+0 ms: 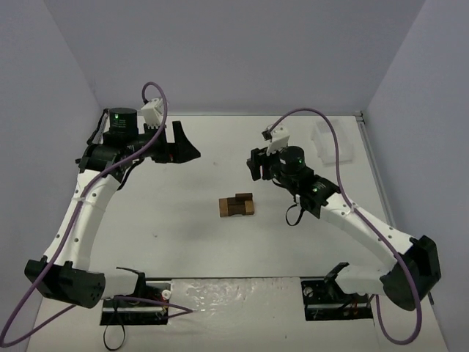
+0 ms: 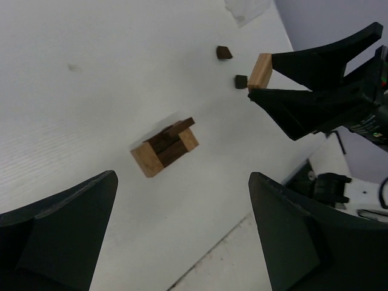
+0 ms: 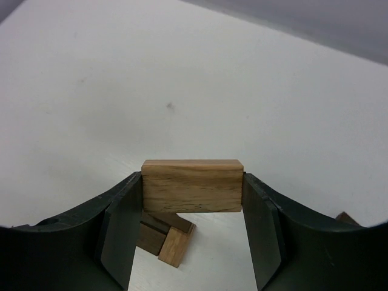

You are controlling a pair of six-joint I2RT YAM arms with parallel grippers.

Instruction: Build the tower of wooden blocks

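Tabletop (image 1: 183, 227) bears wood block tower (image 1: 236, 206) near right tool (image 3: 193, 185).

A white tabletop (image 1: 220, 242) spreads beneath the left gripper (image 1: 187, 144) and the right gripper (image 1: 254, 165). A translucent plastic tray (image 1: 333, 141) sits at its far right corner, well apart from the right gripper and off behind its wrist. From the left gripper it lies far across the table, ahead of the fingertips. A faint small smudge (image 3: 171, 107) marks the surface ahead of the right gripper. Pale lavender-grey walls (image 1: 234, 51) enclose the table on three sides.
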